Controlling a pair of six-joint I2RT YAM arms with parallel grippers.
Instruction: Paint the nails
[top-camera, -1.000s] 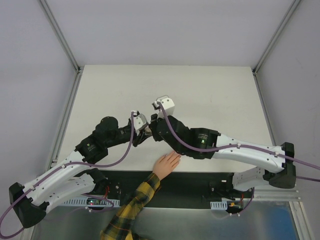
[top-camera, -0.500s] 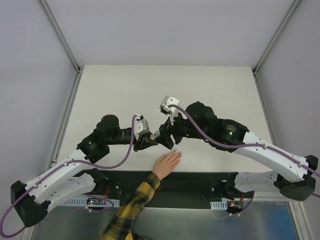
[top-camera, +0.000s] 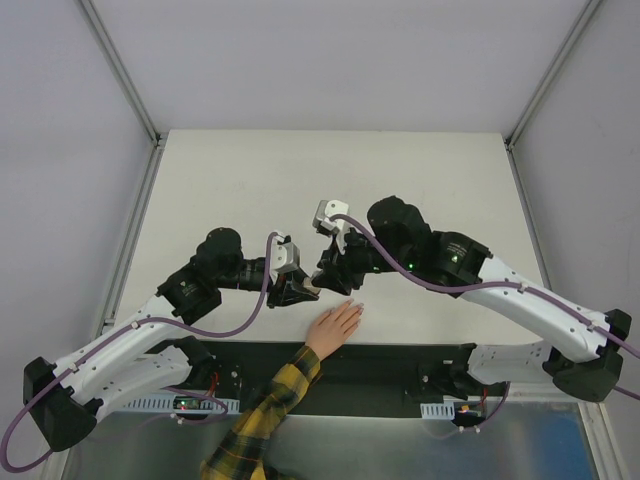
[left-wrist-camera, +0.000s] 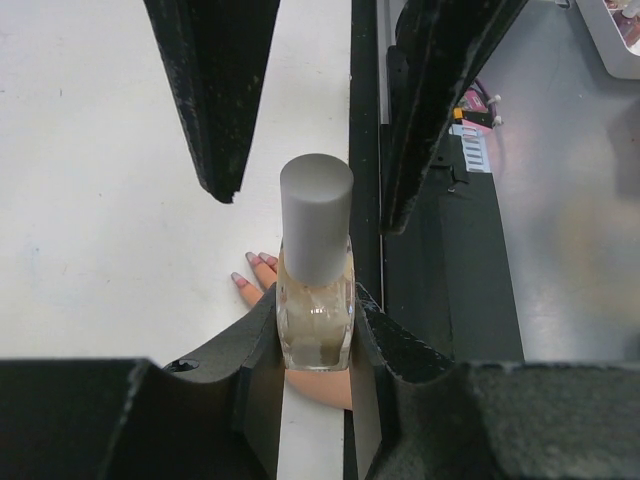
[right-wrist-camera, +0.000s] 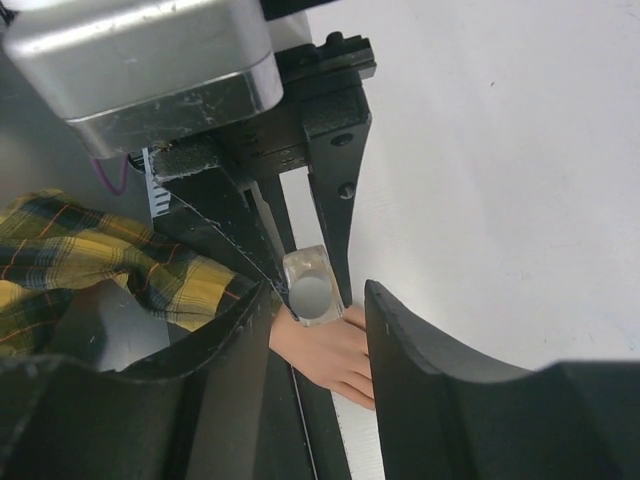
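A small beige nail-polish bottle (left-wrist-camera: 315, 320) with a grey cap (left-wrist-camera: 316, 225) stands upright in my left gripper (left-wrist-camera: 315, 310), which is shut on its glass body. My right gripper (right-wrist-camera: 320, 292) is open, with one finger (left-wrist-camera: 215, 100) on each side of the cap and a gap on both sides. Below the bottle a light-skinned hand (top-camera: 335, 325) with a yellow-and-black plaid sleeve (top-camera: 270, 410) lies flat at the table's near edge. Three pinkish nails (left-wrist-camera: 252, 260) show beside the bottle. In the top view both grippers, left (top-camera: 303, 291) and right (top-camera: 335, 276), meet just above the hand.
The white table (top-camera: 330, 180) stretches away behind the grippers. A black strip (top-camera: 400, 355) runs along the near edge, and the arm bases and cables sit below it. Metal frame posts (top-camera: 125, 70) rise at the back corners.
My right arm has swung out to the right, and its gripper now sits over the bottle cap. My left gripper with the bottle shifted slightly right.
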